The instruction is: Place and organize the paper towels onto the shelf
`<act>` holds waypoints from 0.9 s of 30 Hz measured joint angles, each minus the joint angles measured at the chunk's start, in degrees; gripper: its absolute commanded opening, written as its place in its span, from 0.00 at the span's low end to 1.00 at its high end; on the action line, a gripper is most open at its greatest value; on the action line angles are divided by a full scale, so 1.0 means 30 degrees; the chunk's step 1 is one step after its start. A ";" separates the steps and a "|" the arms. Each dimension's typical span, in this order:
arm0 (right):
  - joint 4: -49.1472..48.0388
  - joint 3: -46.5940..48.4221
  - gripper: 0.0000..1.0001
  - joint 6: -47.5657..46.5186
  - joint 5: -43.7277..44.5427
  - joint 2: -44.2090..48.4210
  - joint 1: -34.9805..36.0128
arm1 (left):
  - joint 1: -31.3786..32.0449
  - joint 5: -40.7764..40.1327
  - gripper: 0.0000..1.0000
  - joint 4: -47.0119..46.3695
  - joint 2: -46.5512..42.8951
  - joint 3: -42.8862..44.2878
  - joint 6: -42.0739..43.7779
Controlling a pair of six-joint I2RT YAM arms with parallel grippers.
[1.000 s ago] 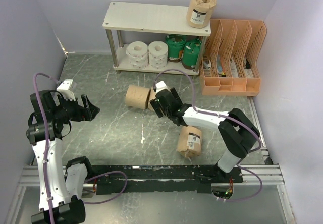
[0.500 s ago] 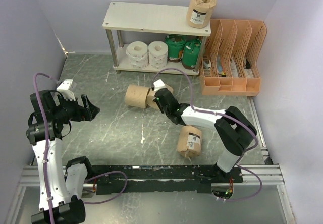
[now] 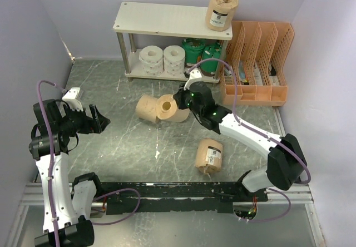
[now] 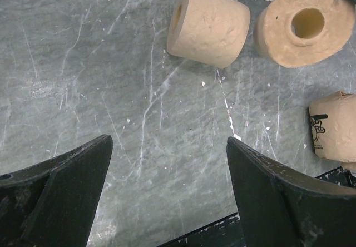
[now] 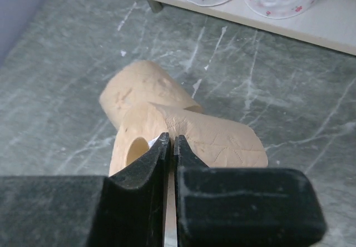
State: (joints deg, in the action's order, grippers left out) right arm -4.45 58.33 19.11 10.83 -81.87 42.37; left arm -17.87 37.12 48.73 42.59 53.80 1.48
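Observation:
My right gripper (image 3: pixel 181 99) (image 5: pixel 171 138) is shut on the wall of a bare tan paper towel roll (image 3: pixel 168 108) (image 5: pixel 217 141), with both fingers outside its core. A second bare tan roll (image 3: pixel 146 108) (image 4: pixel 208 24) lies on its side just left of it. A paper-wrapped roll with a barcode label (image 3: pixel 209 155) lies nearer the arm bases. On the shelf (image 3: pixel 167 20), another wrapped roll (image 3: pixel 221 9) stands on the top board. Two white patterned rolls (image 3: pixel 161 59) and two green rolls (image 3: pixel 202 55) stand on the lower board. My left gripper (image 3: pixel 100 120) (image 4: pixel 168 141) hangs open at the left, holding nothing.
An orange perforated file organizer (image 3: pixel 256 63) stands against the shelf's right side. Grey walls close in the table on the left, back and right. A black rail (image 3: pixel 183 190) runs along the near edge by the arm bases.
My right gripper closed on the tan roll's wall. It then tipped the roll up, so the core hole now faces upward. The left arm has not moved.

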 measured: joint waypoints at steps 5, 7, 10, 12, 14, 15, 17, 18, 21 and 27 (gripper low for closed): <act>0.0772 0.0415 0.00 0.2069 -0.1377 -0.0007 -0.0896 | -0.0007 0.0000 0.95 0.0000 -0.0007 0.0000 0.0000; 0.1166 0.0452 0.00 0.2404 -0.1399 -0.0015 -0.1042 | -0.0007 0.0000 0.95 0.0000 -0.0051 0.0000 0.0000; 0.1807 0.0444 0.00 0.2710 -0.1523 -0.0015 -0.1282 | -0.0007 0.0000 0.95 0.0000 -0.0204 0.0000 -0.0007; 0.2098 0.0306 0.00 0.2805 -0.1698 -0.0015 -0.1545 | -0.0007 0.0000 0.95 0.0000 -0.0240 0.0000 0.0000; 0.2120 -0.0044 0.00 0.2907 -0.1880 -0.0015 -0.1887 | -0.0007 0.0000 0.95 0.0000 -0.0255 0.0000 0.0000; 0.2120 -0.0328 0.00 0.2958 -0.2011 -0.0007 -0.2084 | -0.0015 0.0000 0.95 0.0000 -0.0248 0.0000 0.0000; 0.2149 -0.0998 0.00 0.3089 -0.2295 -0.0029 -0.2499 | -0.0015 0.0000 0.95 0.0000 -0.0233 0.0000 0.0000; 0.2208 -0.1304 0.00 0.3140 -0.2426 -0.0102 -0.2688 | -0.0015 0.0000 0.95 0.0007 -0.0233 0.0000 0.0000; 0.1989 -0.1763 0.05 0.3228 -0.2696 -0.0182 -0.3111 | -0.0015 0.0000 0.95 0.0000 -0.0233 0.0000 0.0000; 0.1610 -0.1843 0.49 0.3381 -0.3555 -0.0503 -0.3337 | -0.0015 0.0000 0.95 0.0000 -0.0233 0.0000 -0.0007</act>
State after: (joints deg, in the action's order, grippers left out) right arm 0.38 52.80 29.26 0.16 -83.37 32.36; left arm -17.91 37.12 48.73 41.89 53.80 1.45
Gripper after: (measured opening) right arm 0.315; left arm 0.945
